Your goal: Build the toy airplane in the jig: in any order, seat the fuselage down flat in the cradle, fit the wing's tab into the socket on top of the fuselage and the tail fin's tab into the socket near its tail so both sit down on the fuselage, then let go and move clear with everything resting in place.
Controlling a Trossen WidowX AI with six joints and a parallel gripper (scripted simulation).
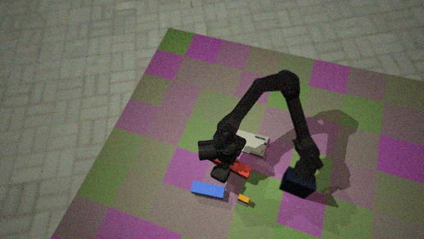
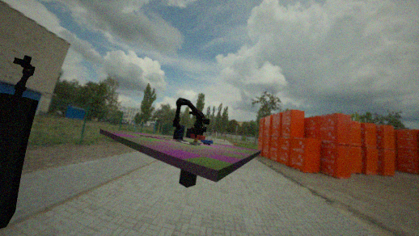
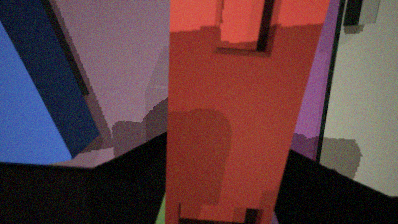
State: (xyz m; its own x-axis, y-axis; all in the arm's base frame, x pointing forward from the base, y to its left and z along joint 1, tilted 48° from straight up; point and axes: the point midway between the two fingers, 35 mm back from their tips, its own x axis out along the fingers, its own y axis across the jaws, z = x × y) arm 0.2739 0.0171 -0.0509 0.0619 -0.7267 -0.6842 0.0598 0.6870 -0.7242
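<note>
The red fuselage (image 1: pixel 243 169) (image 3: pixel 245 90) (image 2: pixel 199 137) is between the fingers of my gripper (image 1: pixel 228 166) (image 3: pixel 217 141), which is shut on it. It appears a little above the table; one dark socket shows near the top of the wrist view and another at its bottom edge. The pale jig (image 1: pixel 254 143) (image 3: pixel 367 100) lies beside the fuselage, partly behind the arm in the top view. The blue wing (image 1: pixel 208 190) (image 3: pixel 17 105) (image 2: pixel 207 142) lies on the other side of the fuselage. The small orange tail fin (image 1: pixel 244 198) lies near the wing. The cradle's inside is mostly hidden.
The arm's dark base (image 1: pixel 298 183) stands on the checkered table (image 1: pixel 135 151) (image 2: pixel 174 153), to the right of the parts in the top view. The wing and the jig lie close on either side of the fingers. The table's left edge is beyond the wing.
</note>
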